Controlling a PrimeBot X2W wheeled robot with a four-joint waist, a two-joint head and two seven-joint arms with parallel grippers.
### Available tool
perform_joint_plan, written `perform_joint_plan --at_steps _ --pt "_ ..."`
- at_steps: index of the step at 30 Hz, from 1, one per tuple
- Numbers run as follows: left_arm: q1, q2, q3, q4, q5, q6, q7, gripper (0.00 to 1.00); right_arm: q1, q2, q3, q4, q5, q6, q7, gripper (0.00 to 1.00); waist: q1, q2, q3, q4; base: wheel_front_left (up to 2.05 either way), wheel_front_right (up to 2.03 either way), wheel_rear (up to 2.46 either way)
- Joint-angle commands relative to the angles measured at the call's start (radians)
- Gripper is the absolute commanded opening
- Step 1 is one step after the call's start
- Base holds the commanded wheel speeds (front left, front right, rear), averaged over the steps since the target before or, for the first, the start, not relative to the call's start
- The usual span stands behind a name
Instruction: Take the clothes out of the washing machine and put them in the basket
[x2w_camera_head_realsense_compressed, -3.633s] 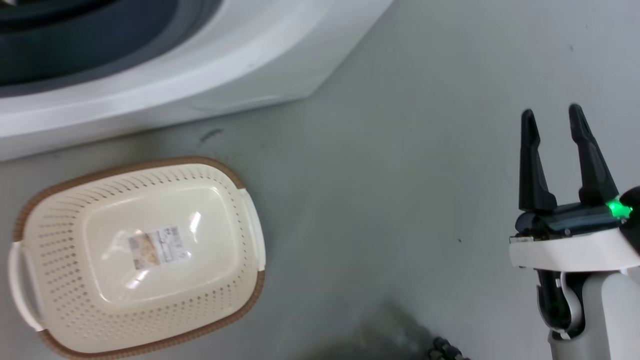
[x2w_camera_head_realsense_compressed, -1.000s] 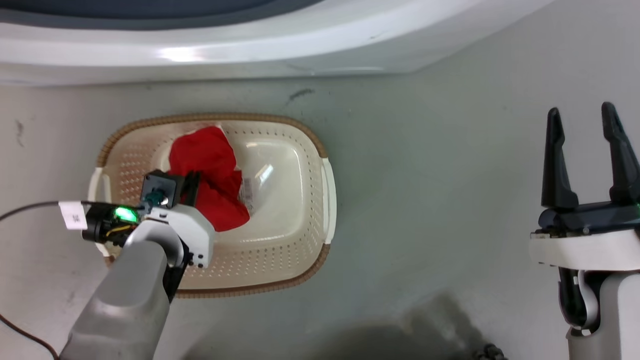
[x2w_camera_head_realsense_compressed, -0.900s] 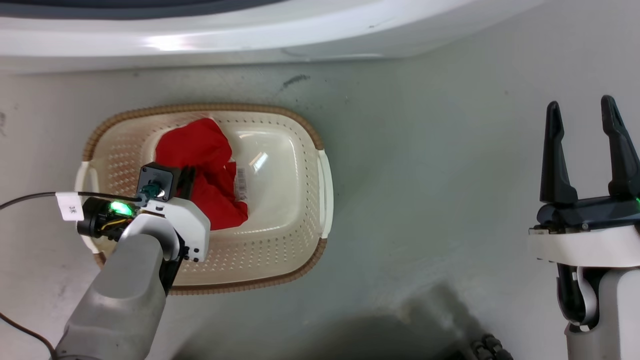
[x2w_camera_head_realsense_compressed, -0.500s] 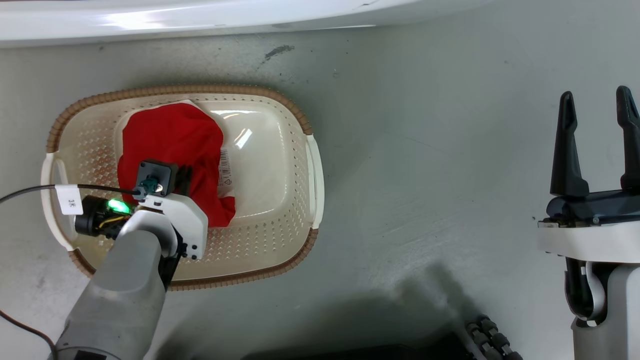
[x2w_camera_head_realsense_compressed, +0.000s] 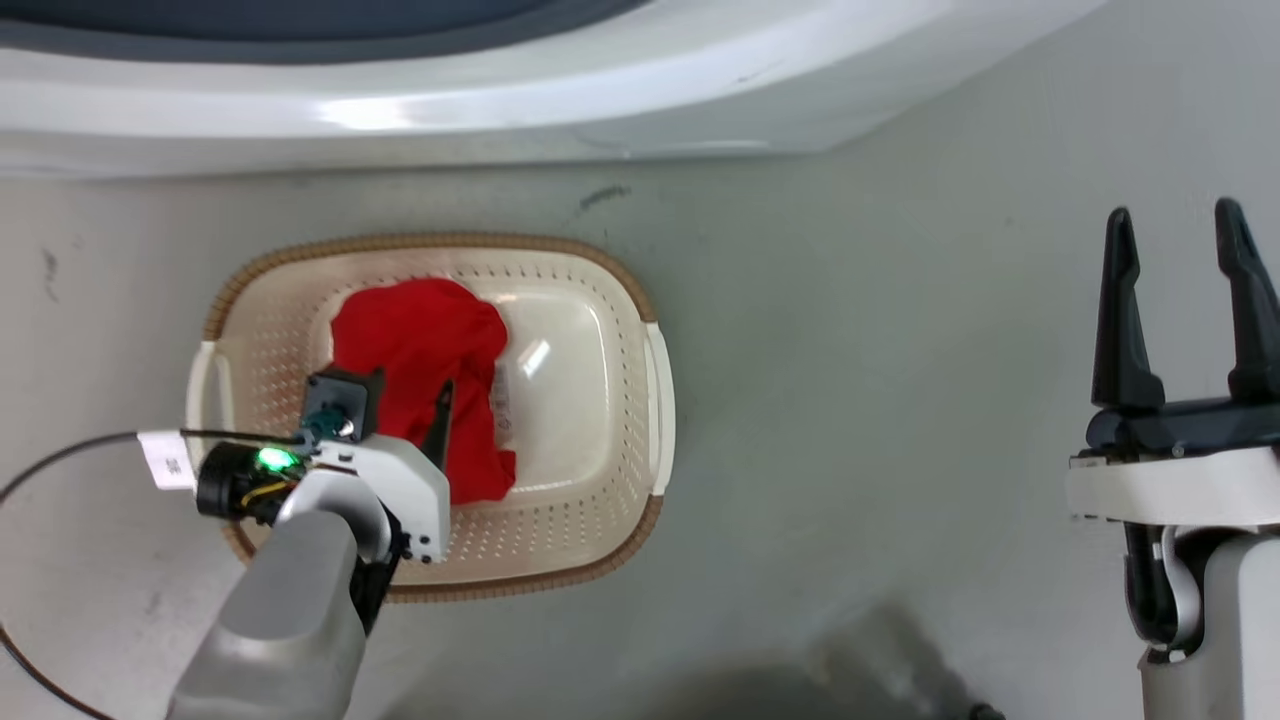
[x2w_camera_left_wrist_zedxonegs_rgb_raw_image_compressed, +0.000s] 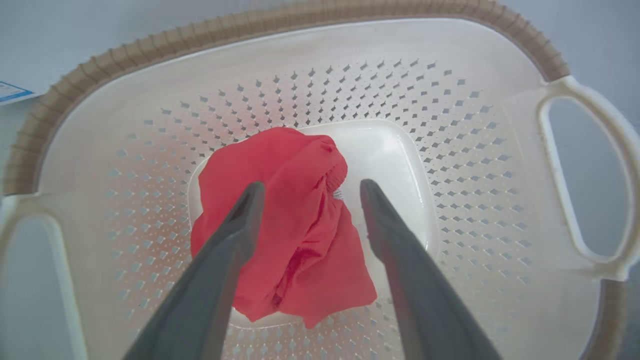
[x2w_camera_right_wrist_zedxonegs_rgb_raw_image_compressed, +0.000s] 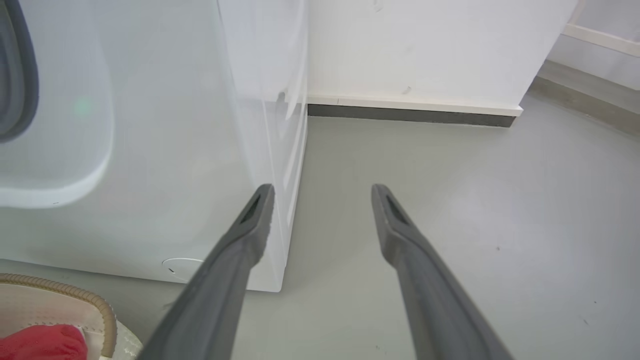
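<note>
Left gripper (x2w_camera_left_wrist_zedxonegs_rgb_raw_image_compressed: 307, 192), jaws spread, hangs over the crumpled bright red fabric clothes (x2w_camera_left_wrist_zedxonegs_rgb_raw_image_compressed: 300, 225) in the cream perforated plastic basket (x2w_camera_left_wrist_zedxonegs_rgb_raw_image_compressed: 450, 150) at centre frame; right gripper (x2w_camera_head_realsense_compressed: 1175, 212) at right, jaws spread, empty.

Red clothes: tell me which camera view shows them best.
Left wrist view: the red clothes lie bunched on the basket floor, nearly whole, below the open left gripper. In the head view the left arm covers part of them; the right wrist view catches a red sliver at its bottom-left corner.
</note>
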Motion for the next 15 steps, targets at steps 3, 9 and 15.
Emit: perform_joint_plan --at_steps 3,9,15 --pt "0.056 -0.007 0.025 -0.052 0.001 -0.005 -0.003 1.00 0.023 0.000 -0.001 0.018 -0.006 -0.001 -0.002 1.00 -0.0001 0.0000 -0.109 0.028 0.00 0.00 0.00" --pt "0.179 -0.022 0.069 -0.197 0.002 -0.028 -0.003 1.00 0.055 0.000 -0.006 0.042 0.001 -0.001 -0.002 1.00 -0.0001 0.0000 -0.216 0.037 0.00 0.00 0.00" --pt "0.282 -0.038 0.109 -0.314 0.006 -0.040 -0.003 1.00 0.106 0.000 -0.011 0.064 -0.004 -0.001 -0.002 1.00 -0.0001 0.0000 -0.306 0.055 0.00 0.00 0.00"
